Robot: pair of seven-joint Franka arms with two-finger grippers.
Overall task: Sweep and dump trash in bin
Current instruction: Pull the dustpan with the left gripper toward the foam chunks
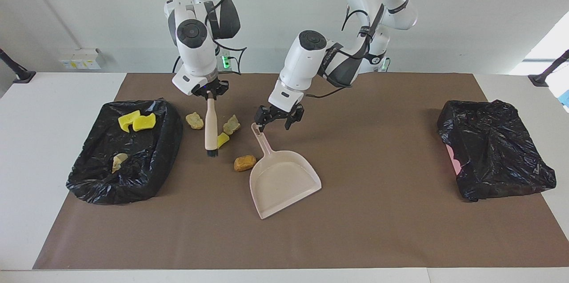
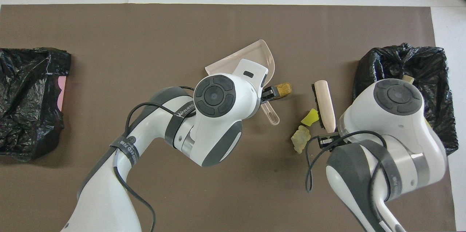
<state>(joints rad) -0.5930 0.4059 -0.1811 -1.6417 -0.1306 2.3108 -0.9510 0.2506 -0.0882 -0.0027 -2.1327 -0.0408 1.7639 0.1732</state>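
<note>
On the desk (image 1: 58, 238) a mat (image 1: 355, 238) carries a dustpan (image 1: 284, 181) near its middle, handle toward the robots, with one lined bin (image 1: 124, 154) at the right arm's end and another bin (image 1: 493, 149) at the left arm's end. Between dustpan and the right arm's bin lie four scraps (image 1: 245, 163), one touching the pan's edge, three nearer the robots around a brush (image 1: 210, 127). Three more scraps (image 1: 137, 121) lie in that bin.
</note>
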